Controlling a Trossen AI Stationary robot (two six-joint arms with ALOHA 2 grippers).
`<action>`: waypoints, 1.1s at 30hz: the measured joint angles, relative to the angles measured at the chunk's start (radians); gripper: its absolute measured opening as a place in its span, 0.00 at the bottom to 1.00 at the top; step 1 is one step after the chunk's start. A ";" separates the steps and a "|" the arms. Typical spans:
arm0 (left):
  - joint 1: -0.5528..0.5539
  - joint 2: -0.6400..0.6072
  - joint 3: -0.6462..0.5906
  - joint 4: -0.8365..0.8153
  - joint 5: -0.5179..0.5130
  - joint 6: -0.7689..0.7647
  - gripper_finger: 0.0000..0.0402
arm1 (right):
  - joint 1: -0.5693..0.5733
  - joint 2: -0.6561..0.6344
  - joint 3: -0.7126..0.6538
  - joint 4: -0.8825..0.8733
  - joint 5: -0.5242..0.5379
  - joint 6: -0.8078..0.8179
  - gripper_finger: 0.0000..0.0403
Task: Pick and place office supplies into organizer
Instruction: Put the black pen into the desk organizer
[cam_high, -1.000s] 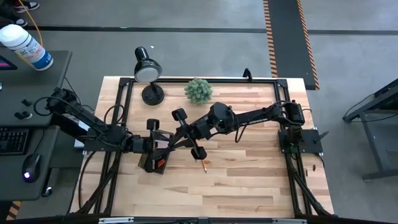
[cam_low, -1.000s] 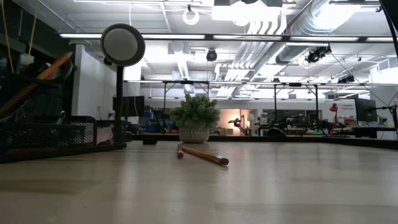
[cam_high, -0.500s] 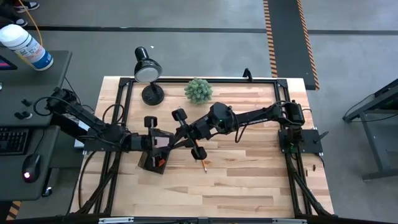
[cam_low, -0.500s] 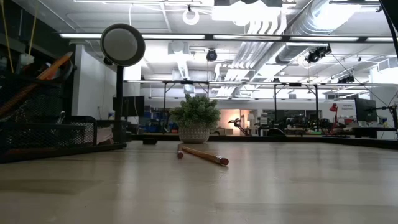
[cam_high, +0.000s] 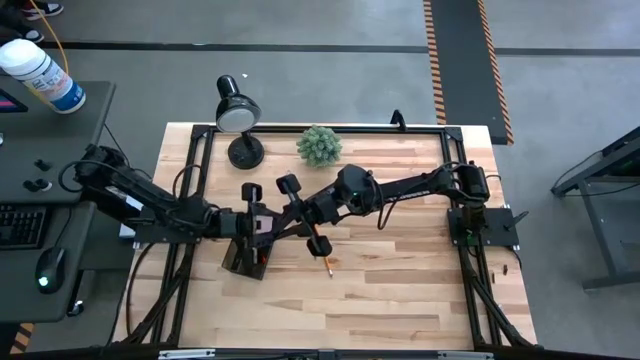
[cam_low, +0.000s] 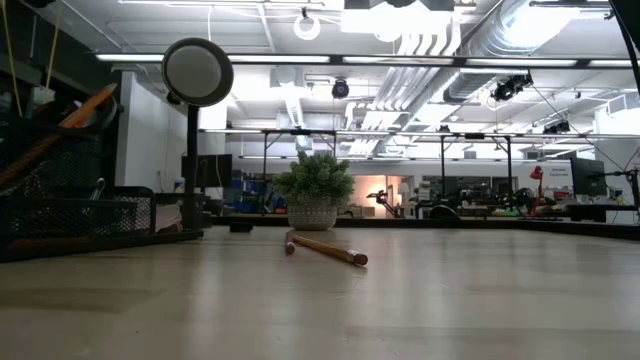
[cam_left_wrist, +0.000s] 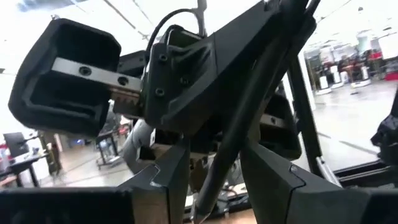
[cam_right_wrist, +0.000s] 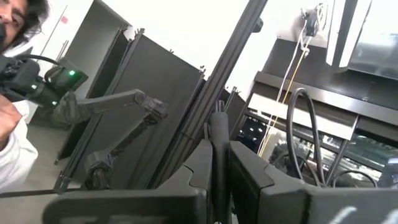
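On the bare wooden worktop (cam_low: 420, 300), nearest the low camera, lies one thin pencil (cam_low: 328, 248), flat and slanting away, with a second short stub just beside its far end. From above the same pencil (cam_high: 326, 265) shows just in front of the right arm's wrist, apart from everything else.

To one side in the low view stands the organizer (cam_low: 75, 205), a black mesh caddy whose tall compartment already carries an orange-handled item leaning against its rim. Seen from overhead, the organizer (cam_high: 245, 258) sits at the worktop's left-centre, with something red showing inside it.

Both arms meet right above it. The left gripper (cam_high: 256, 222) hangs over the organizer with its fingers (cam_left_wrist: 270, 180) spread, a dark slim rod (a pen, by its look) passing between them without either pad clearly pressing on it. The right gripper (cam_high: 283, 222) reaches in from the other side, its fingers (cam_right_wrist: 202, 165) pressed almost together on a dark pen (cam_right_wrist: 218, 155), which lies roughly level between them.

Farther back on the worktop stand the black desk lamp (cam_high: 238, 112), its round head (cam_low: 197, 71) facing the low camera, and the green spiky plant (cam_low: 313, 188) in a pale pot. Beyond the worktop's left edge a side desk holds a white bottle (cam_high: 40, 72).
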 joint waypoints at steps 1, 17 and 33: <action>0.005 0.009 0.002 0.008 0.014 -0.009 0.32 | 0.000 0.000 0.000 0.000 0.000 0.000 0.06; 0.011 0.038 0.026 -0.024 0.029 -0.018 0.21 | -0.010 0.001 0.000 -0.037 0.000 0.020 0.06; 0.009 0.034 0.026 -0.036 -0.002 -0.031 0.19 | -0.021 0.001 0.000 -0.059 -0.014 0.069 0.12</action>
